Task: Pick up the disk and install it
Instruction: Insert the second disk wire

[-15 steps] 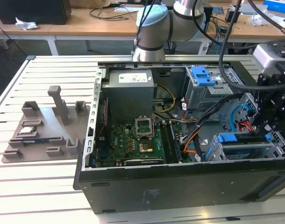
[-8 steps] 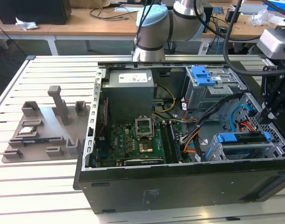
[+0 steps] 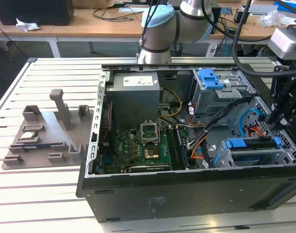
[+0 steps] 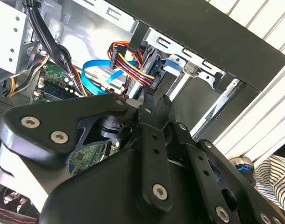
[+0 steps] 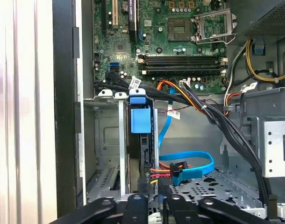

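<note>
The disk [image 3: 252,144] lies in the lower drive cage [image 3: 225,158] at the front corner of the open computer case, on the exterior view's right. Its blue carrier shows along the top, with a blue end tab [image 5: 140,120] in the first wrist view. My black gripper [image 3: 275,127] hangs over the end of the disk nearest the exterior view's right. In the second wrist view its fingertips [image 4: 147,98] stand pressed together, the gripper [image 4: 155,99] shut. I see nothing held between them. Whether they touch the disk I cannot tell.
Blue and orange data cables [image 5: 189,168] loop beside the cage. The motherboard [image 3: 138,145], the power supply [image 3: 136,92] and an upper drive cage with a blue bracket [image 3: 210,77] fill the case. A grey fixture [image 3: 46,131] sits on the slatted table [image 3: 41,194] at the exterior view's left.
</note>
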